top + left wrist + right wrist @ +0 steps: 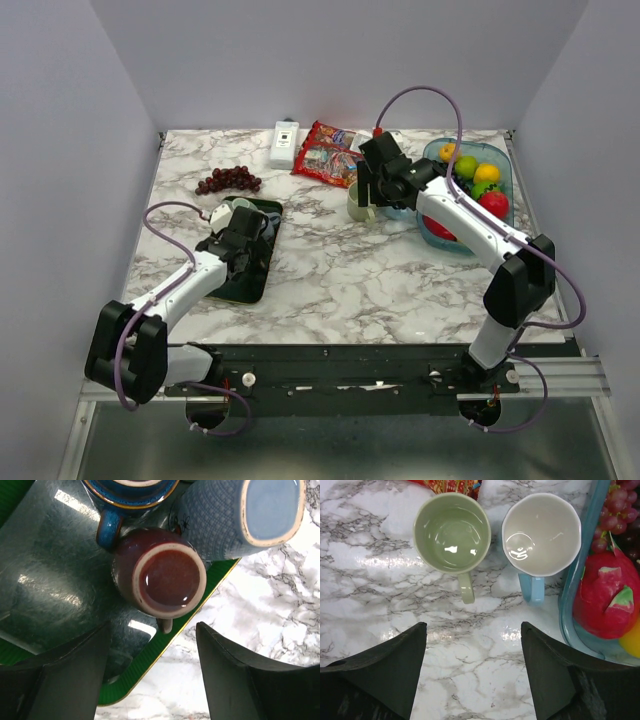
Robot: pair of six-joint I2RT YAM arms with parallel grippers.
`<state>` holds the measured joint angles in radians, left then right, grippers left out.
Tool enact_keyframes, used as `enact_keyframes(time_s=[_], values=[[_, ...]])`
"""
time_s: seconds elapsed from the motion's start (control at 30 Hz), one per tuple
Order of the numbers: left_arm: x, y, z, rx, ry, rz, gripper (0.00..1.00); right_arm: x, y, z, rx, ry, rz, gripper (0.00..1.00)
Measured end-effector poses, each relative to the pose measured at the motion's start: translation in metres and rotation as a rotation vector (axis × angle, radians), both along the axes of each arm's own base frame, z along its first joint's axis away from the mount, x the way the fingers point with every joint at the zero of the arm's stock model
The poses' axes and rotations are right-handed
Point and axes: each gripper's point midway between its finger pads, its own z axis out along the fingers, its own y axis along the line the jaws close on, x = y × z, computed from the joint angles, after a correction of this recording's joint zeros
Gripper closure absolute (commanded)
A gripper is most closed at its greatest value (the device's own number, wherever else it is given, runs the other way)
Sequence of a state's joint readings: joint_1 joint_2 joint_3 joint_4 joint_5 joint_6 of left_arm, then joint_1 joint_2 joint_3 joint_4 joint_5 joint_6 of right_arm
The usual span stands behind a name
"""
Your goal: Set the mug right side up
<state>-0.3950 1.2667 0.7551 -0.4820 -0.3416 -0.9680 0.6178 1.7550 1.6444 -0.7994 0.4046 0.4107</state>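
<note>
where inverted mug (165, 580) nears tray edge (197, 607), left fingers (60, 680) apart

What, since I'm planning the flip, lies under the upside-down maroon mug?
The maroon mug stands base-up on the dark green tray, near its gold-trimmed edge. Its rim and interior face down, so anything trapped beneath it cannot be seen.

I saw grapes (228, 179), a snack packet (326, 153) and a fruit bowl (503, 165) resting on the marble surface (340, 270).
</note>
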Motion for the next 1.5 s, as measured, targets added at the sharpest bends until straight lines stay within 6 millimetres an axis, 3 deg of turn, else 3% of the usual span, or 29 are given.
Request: enact_keyframes(time_s=[0.37,0.6,1.07,1.5], values=[[0.004,0.009,-0.020,0.021,-0.053,0.041,0.44,-0.008,-0.007,-0.009,-0.010,0.029,-0.015,0.18],[0.001,0.014,-0.013,0.038,-0.091,0.046,0.57,-0.008,-0.007,-0.009,-0.010,0.028,-0.017,0.18],[0.000,0.017,-0.014,0.058,-0.113,0.019,0.62,-0.006,-0.006,-0.005,-0.005,0.021,-0.016,0.19],[0.008,0.014,-0.014,0.070,-0.135,-0.013,0.73,-0.005,-0.008,-0.005,-0.006,0.021,-0.020,0.20]])
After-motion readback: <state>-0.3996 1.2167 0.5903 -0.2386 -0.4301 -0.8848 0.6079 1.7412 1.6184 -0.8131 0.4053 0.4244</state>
